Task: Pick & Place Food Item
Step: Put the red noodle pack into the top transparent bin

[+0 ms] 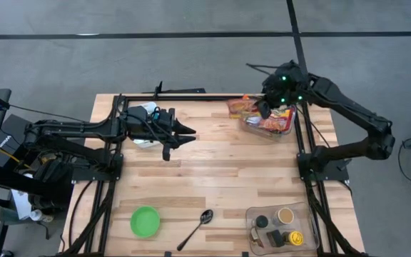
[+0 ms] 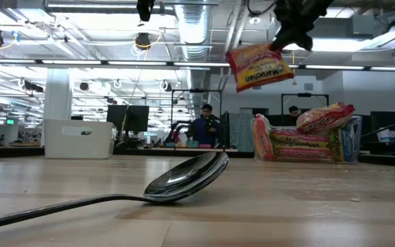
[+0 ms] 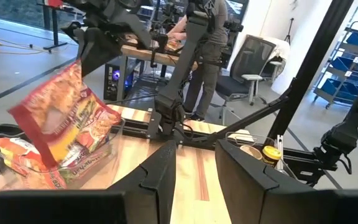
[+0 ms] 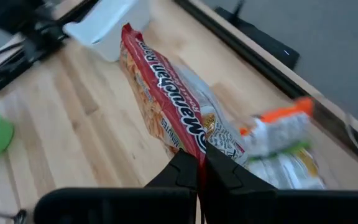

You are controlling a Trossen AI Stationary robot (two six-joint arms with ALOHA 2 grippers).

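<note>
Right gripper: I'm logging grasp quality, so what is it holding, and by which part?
The right gripper pinches a ramen packet by its edge, hanging clear above the table. The left gripper holds nothing.

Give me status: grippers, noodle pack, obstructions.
Right gripper shut on ramen packet, lifted above the clear bin. Left gripper open, idle mid-table. Nothing blocking.

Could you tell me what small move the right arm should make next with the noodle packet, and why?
Probably carry it toward the table's open middle before lowering. The right gripper is shut on the ramen packet, which hangs above the clear bin of other packets, so it is lifted free but not yet placed.
</note>
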